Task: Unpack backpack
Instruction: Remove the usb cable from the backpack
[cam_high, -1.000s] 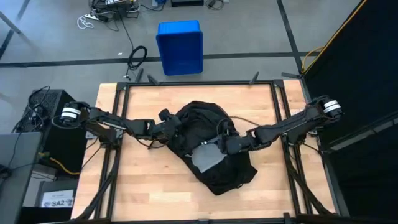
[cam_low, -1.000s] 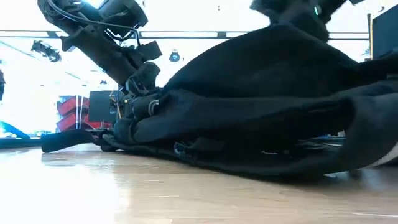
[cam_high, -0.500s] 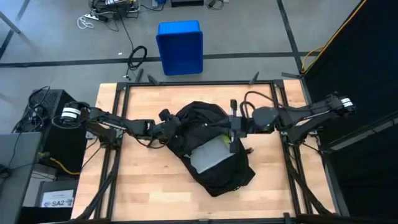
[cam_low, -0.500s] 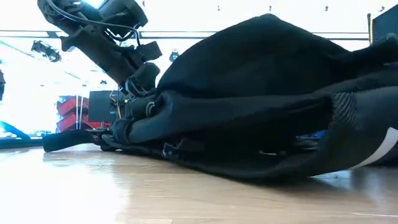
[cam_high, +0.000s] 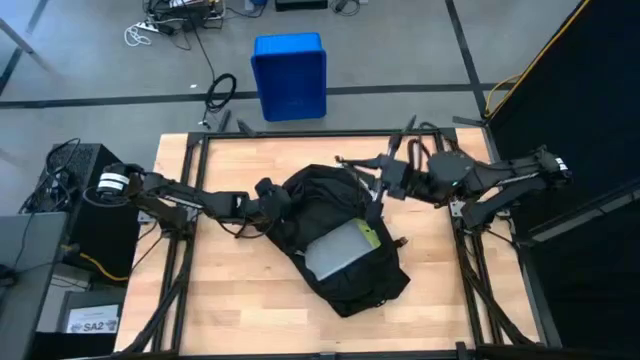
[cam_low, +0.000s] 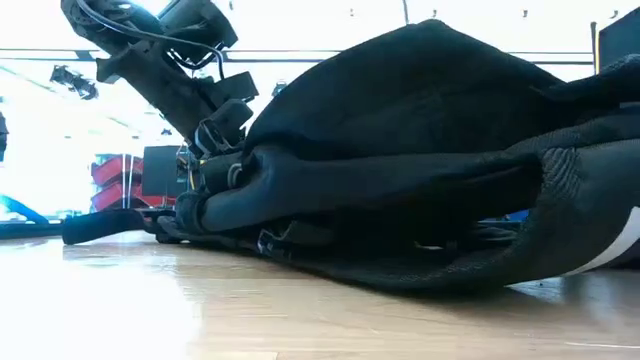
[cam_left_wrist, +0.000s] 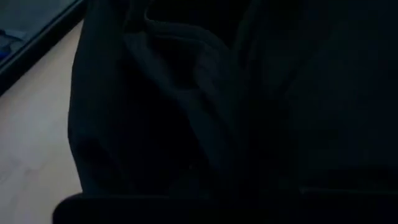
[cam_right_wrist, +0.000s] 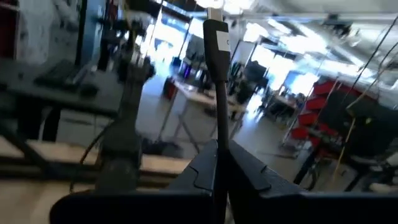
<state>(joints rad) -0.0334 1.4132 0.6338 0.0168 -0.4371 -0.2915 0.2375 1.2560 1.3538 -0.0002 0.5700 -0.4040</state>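
Observation:
The black backpack (cam_high: 335, 235) lies on its side in the middle of the wooden table (cam_high: 220, 300), filling most of the low view (cam_low: 420, 170). A flat grey item (cam_high: 340, 250) with a yellow-green tag shows in its open top. My left gripper (cam_high: 274, 201) is at the backpack's left edge, shut on the fabric. My right gripper (cam_high: 384, 171) is raised over the backpack's far right side, shut on a thin black cable (cam_high: 358, 162) with a plug at its free end (cam_right_wrist: 214, 28). My left gripper has the backpack's bunched black fabric at its left edge (cam_low: 235, 165), coming from the table's left and slanting down. The dark cloth hides the fingertips. The backpack's underside rests on the table. My right gripper pinches the cable (cam_right_wrist: 221, 127) between its two fingers, a short way behind the plug. The plug end sticks out straight past the fingertips. The rest of the cable trails down toward the backpack (cam_high: 376, 195).
A blue bin (cam_high: 290, 75) stands on the floor beyond the table's far edge. Black frame rails (cam_high: 190, 200) run along the table's left and right sides. Bare wood lies near the front edge and at the far left corner.
My right gripper has come up out of the backpack's opening and gone toward the table's far right, drawing the black cable out with it. The grey flat item in the opening now shows uncovered. The backpack's top has risen a little.

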